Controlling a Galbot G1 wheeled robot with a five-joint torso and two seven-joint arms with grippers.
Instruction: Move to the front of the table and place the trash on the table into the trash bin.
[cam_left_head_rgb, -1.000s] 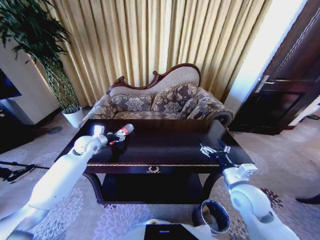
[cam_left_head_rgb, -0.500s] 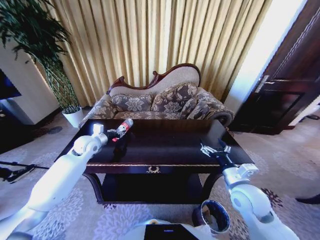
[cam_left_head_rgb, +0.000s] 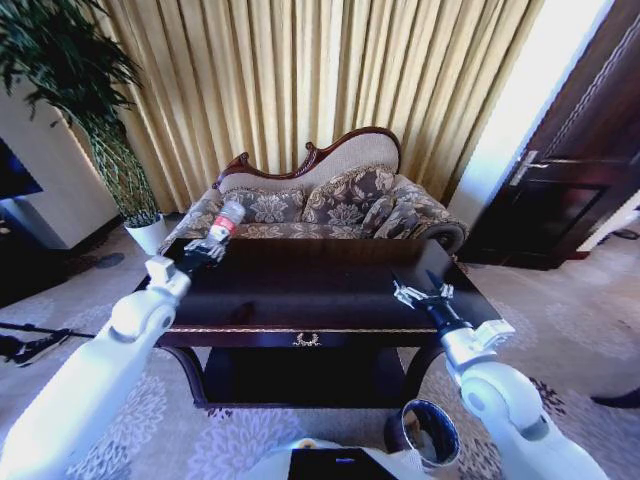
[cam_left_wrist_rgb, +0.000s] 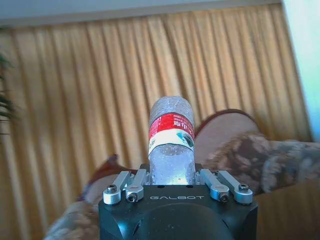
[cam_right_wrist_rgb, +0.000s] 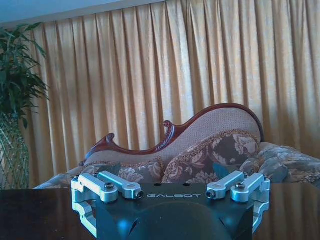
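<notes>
A clear plastic bottle (cam_left_head_rgb: 227, 219) with a red label, one piece of the trash, is held up in the air over the back left corner of the dark glossy table (cam_left_head_rgb: 320, 300). My left gripper (cam_left_head_rgb: 207, 246) is shut on its lower part. In the left wrist view the bottle (cam_left_wrist_rgb: 171, 140) stands straight up out of the left gripper (cam_left_wrist_rgb: 171, 176). My right gripper (cam_left_head_rgb: 419, 293) hovers open over the table's right side with nothing in it; the right wrist view shows the right gripper (cam_right_wrist_rgb: 172, 191) spread wide. The dark round trash bin (cam_left_head_rgb: 430, 431) stands on the carpet by the table's front right leg.
A patterned sofa (cam_left_head_rgb: 320, 205) stands right behind the table, with gold curtains (cam_left_head_rgb: 320, 90) beyond it. A tall plant in a white pot (cam_left_head_rgb: 150, 235) is at the back left. A dark door (cam_left_head_rgb: 560, 215) is on the right. Patterned carpet surrounds the table.
My left gripper has lifted the bottle off the table and carried it up and toward the back left. The right gripper has shifted slightly left.
</notes>
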